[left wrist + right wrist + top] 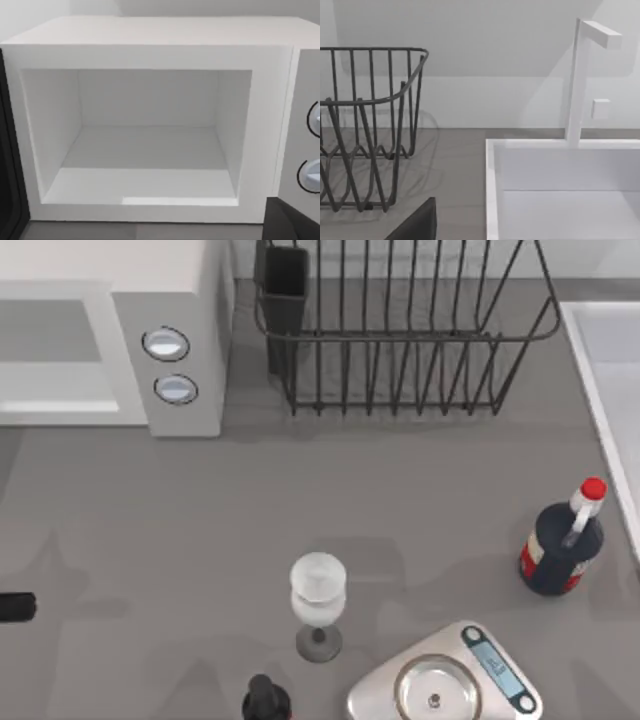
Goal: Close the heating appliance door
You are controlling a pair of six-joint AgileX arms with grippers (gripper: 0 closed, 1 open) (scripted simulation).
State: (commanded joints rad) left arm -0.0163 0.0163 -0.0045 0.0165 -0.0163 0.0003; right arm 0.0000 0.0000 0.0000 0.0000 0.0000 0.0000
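The heating appliance (110,280) is a white boxy microwave at the table's back left, with a grey panel bearing two round knobs (166,344). In the left wrist view its white cavity (145,145) stands open and bare. The door (9,170) shows as a dark strip swung out at the cavity's side. A dark part of my left gripper (290,222) sits in front of the knob panel, some way off the appliance. A black piece of my left arm (14,607) pokes in at the table's left edge. My right gripper (417,225) faces the sink.
A black wire dish rack (400,330) stands right of the appliance. A white sink (610,370) with a faucet (575,85) lies at the far right. A dark red-capped bottle (562,540), a wine glass (318,600), a kitchen scale (445,685) and a black bottle top (265,700) occupy the front.
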